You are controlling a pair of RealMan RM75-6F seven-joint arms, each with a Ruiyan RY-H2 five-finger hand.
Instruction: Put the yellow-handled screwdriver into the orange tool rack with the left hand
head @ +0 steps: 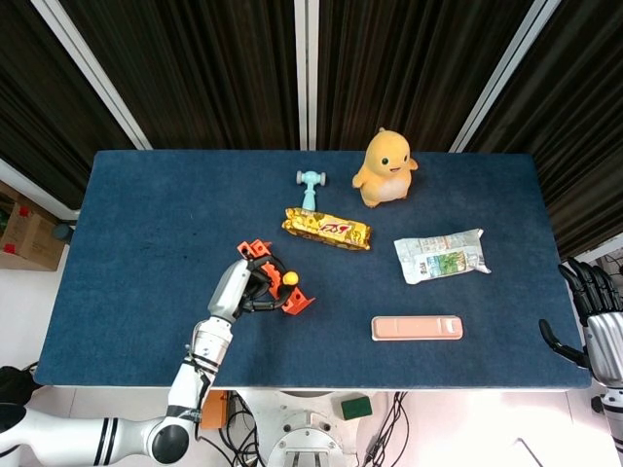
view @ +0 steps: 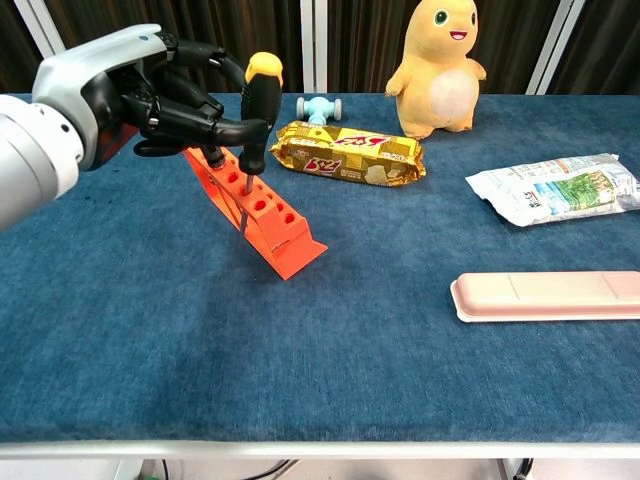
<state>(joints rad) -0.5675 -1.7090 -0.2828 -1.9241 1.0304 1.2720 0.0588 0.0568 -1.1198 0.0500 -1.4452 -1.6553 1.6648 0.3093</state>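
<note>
My left hand (view: pixel 150 95) (head: pixel 243 287) grips the yellow-handled screwdriver (view: pixel 258 105) (head: pixel 287 280) by its black and yellow handle. The shaft stands in a hole of the orange tool rack (view: pixel 262 215) (head: pixel 295 303), slightly tilted. The rack leans over toward my left hand, its near end on the blue table (view: pixel 330 350). My right hand (head: pixel 596 316) hangs open beyond the table's right edge, holding nothing; only the head view shows it.
Behind the rack lie a gold snack bar (view: pixel 347 153) and a small blue toy hammer (view: pixel 318 107). A yellow duck plush (view: pixel 438 65) stands at the back. A white-green packet (view: pixel 555 188) and a pink flat case (view: pixel 545 296) lie to the right.
</note>
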